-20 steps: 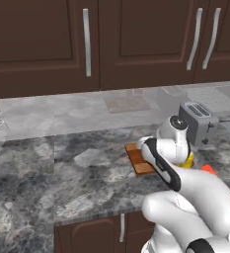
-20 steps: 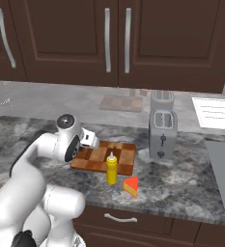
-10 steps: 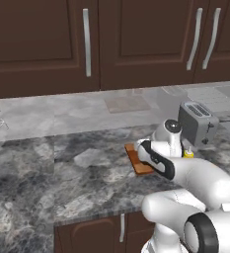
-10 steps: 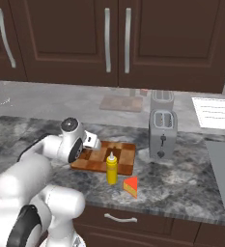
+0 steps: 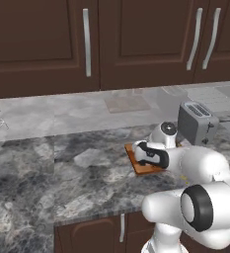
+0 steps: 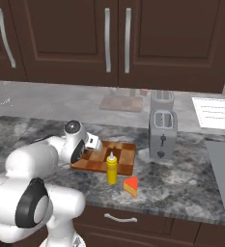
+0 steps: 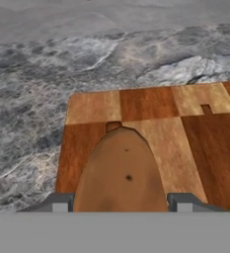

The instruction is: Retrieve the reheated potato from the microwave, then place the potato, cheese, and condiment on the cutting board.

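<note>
The brown potato (image 7: 120, 173) sits between my fingertips, and my gripper (image 7: 121, 203) is shut on it just over the near left part of the checkered cutting board (image 7: 151, 106). From the right base view, the hand (image 6: 87, 144) hangs at the board's (image 6: 126, 153) left end. The yellow condiment bottle (image 6: 112, 168) stands upright at the board's front edge, and the cheese wedge (image 6: 131, 185) lies on the counter right of the bottle. In the left base view the hand (image 5: 152, 154) covers much of the board (image 5: 138, 167). The microwave is out of view.
A silver toaster (image 6: 162, 132) stands right of the board, close to its far end. A flat grey slab (image 6: 121, 102) lies at the right end of the counter. A white sheet (image 6: 215, 113) is at the far right. Dark cabinets hang above the marbled counter (image 5: 62, 173).
The arm has folded lower and the hand has sunk toward the board with the potato in it. Bottle, cheese and board have not moved.
</note>
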Controlling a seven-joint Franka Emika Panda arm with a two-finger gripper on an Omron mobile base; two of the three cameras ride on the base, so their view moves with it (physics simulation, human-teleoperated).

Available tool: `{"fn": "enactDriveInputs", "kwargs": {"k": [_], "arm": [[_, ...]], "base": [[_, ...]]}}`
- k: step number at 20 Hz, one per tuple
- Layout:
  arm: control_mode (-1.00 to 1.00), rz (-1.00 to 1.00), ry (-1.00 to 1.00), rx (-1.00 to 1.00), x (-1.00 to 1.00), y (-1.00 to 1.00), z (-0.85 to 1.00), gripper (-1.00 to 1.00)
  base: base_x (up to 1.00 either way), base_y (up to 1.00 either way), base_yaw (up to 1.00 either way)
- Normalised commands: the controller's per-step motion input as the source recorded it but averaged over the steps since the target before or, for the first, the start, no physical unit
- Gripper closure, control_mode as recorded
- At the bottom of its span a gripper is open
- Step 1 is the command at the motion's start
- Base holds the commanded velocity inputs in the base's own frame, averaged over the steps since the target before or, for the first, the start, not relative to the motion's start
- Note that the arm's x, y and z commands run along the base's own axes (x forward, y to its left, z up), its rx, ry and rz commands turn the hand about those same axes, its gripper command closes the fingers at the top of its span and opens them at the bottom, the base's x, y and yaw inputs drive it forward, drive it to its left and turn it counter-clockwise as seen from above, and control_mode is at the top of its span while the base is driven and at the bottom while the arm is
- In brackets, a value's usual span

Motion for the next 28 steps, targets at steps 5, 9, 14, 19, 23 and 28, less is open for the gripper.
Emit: {"fn": "enactDriveInputs", "kwargs": {"k": [5,9,14,19,23,28], "arm": [[-1.00,0.00,0.00,0.00,0.14,0.00,-0.20,1.00],[-1.00,0.00,0.00,0.00,0.07,0.00,-0.19,1.00],[-1.00,0.00,0.00,0.00,0.14,0.00,-0.13,1.00],[-1.00,0.00,0.00,0.00,0.11,0.01,-0.13,1.00],[-1.00,0.00,0.00,0.00,0.08,0.01,-0.11,1.00],[-1.00,0.00,0.00,0.00,0.11,0.01,-0.09,1.00]], "base": [[0.00,0.00,0.00],[0.00,0.00,0.00],[0.00,0.00,0.00],[0.00,0.00,0.00],[0.00,0.00,0.00],[0.00,0.00,0.00]]}}
